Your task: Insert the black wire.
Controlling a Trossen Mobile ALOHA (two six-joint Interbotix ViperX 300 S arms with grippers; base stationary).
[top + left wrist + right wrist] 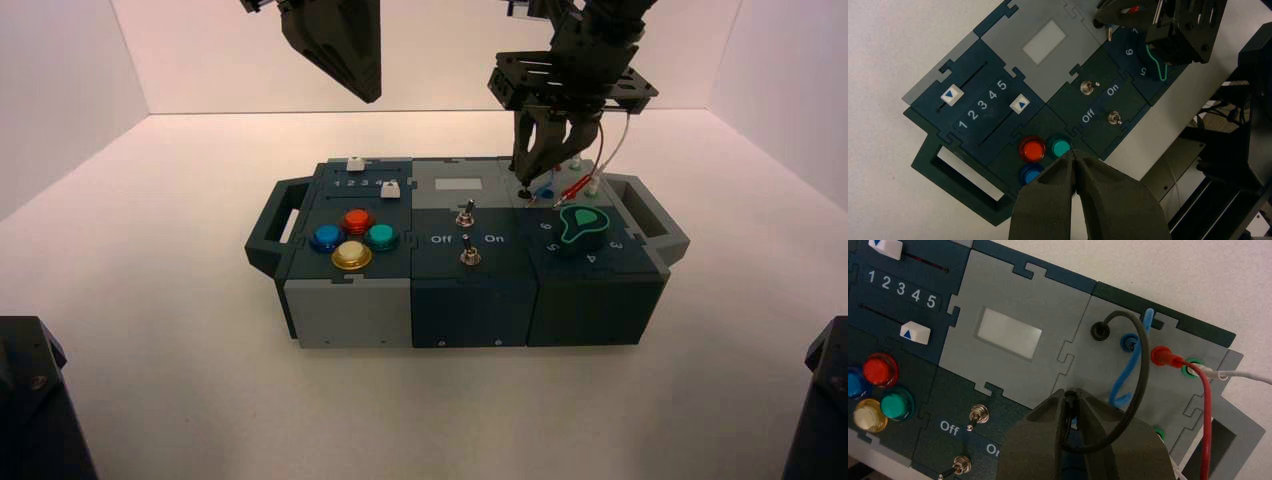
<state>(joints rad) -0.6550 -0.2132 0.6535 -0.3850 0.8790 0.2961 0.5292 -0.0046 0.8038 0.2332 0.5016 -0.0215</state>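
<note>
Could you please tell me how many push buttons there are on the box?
4, clustered on its left part: red at the back, blue on the left, green on the right and yellow in front. None seems hidden.

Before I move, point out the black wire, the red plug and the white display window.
Black wire (1144, 375): right wrist view, its looping middle.
Red plug (1163, 356): right wrist view, its body.
White window (1009, 334): right wrist view, its centre.

1–5 by sliders (915, 333) — Off, On by switches (979, 415) — 5, 6 by knob (583, 228).
</note>
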